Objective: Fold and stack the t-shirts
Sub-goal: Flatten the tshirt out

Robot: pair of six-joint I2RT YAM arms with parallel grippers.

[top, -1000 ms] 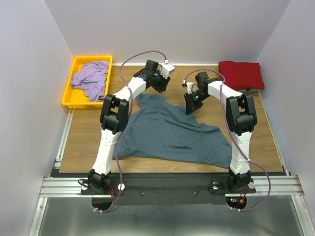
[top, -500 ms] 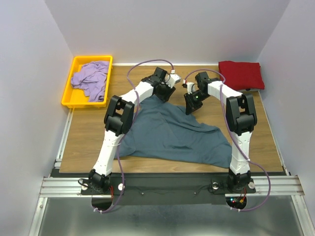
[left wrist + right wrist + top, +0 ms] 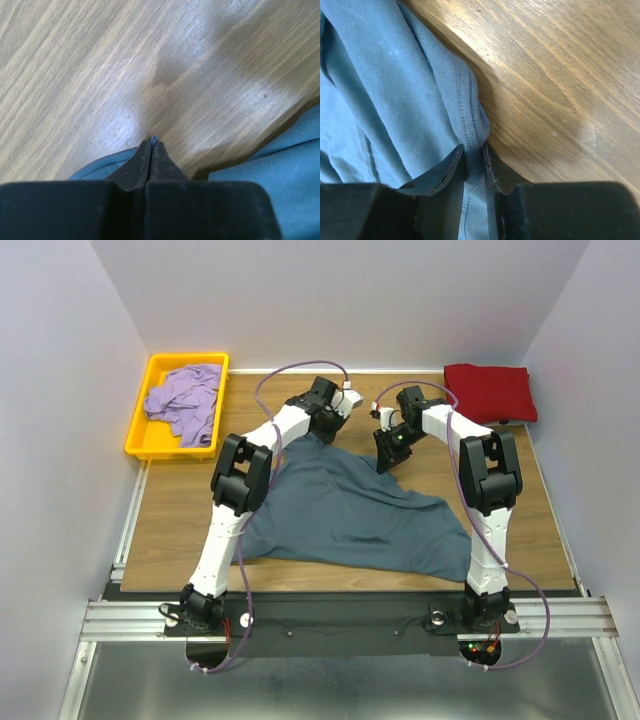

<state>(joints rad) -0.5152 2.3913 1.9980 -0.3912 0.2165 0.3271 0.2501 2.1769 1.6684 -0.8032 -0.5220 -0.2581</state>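
Blue-grey t-shirt [image 3: 350, 510] remains pinched by left claw [image 3: 151, 142] and right claw [image 3: 472, 147], left barely moved.

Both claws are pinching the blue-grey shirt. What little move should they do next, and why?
Probably lift both a little and draw them apart. The left gripper and right gripper are each shut on the far edge of the blue-grey t-shirt, close together, and the cloth lies rumpled on the table, so it likely needs spreading before folding.
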